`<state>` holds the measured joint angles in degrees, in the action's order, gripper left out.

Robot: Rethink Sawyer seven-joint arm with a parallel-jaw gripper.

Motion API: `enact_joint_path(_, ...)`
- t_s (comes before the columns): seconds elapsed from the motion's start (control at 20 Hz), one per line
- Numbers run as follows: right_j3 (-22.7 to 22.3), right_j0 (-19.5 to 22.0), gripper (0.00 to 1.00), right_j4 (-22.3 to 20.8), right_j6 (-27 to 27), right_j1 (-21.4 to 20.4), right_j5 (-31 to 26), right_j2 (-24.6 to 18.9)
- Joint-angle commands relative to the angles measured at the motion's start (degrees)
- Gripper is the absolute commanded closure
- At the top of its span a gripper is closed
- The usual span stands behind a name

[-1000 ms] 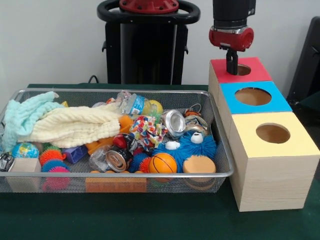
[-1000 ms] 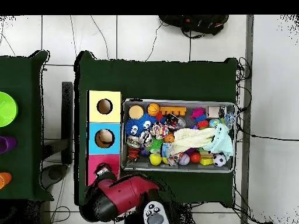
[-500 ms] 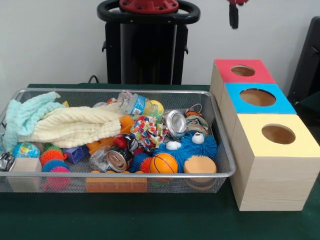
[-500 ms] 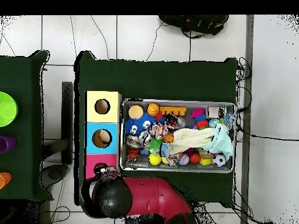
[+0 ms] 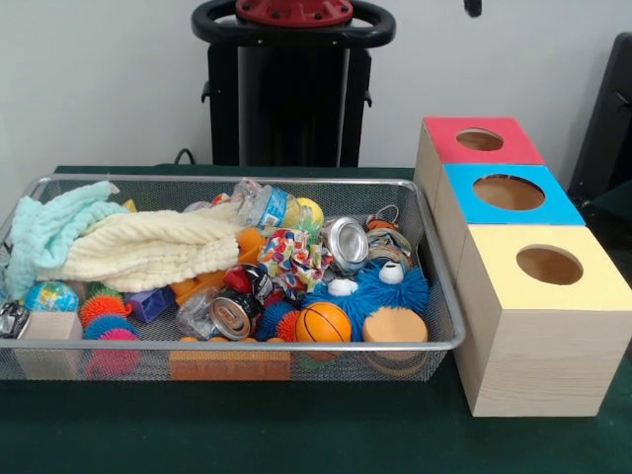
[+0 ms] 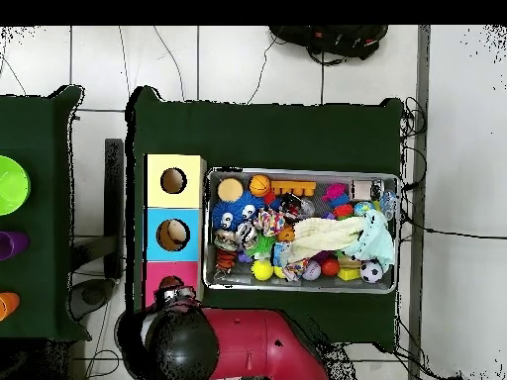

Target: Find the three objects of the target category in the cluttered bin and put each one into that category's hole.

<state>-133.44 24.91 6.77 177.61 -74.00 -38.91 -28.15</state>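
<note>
Gripper (image 5: 473,7) higher (only tips) above red box (image 5: 481,139)

Three hole-topped boxes stand in a row: one red (image 5: 481,141), one blue (image 5: 508,194), one yellow (image 5: 546,267). One wire bin (image 5: 434,301) at their nine o'clock. Inside it, two cloths: one cream (image 5: 148,247), one mint (image 5: 49,229). Two crushed cans (image 5: 346,242) (image 5: 233,316), one mini basketball (image 5: 322,323), one blue furry toy (image 5: 370,287).

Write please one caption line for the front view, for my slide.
Wire mesh bin full of toys, crushed cans and cloths beside three wooden boxes with red, blue and yellow holed tops.
</note>
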Motion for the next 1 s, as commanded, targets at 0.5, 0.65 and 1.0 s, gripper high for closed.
enact_joint_path(0.5,4.2,2.7,1.0,-32.3,-7.3,22.5,20.6,7.5)
enact_joint_path(0.65,7.6,4.2,1.0,-34.9,-7.0,27.0,21.9,8.8)
enact_joint_path(1.0,9.7,6.0,1.0,-36.6,-6.7,29.5,22.4,8.0)
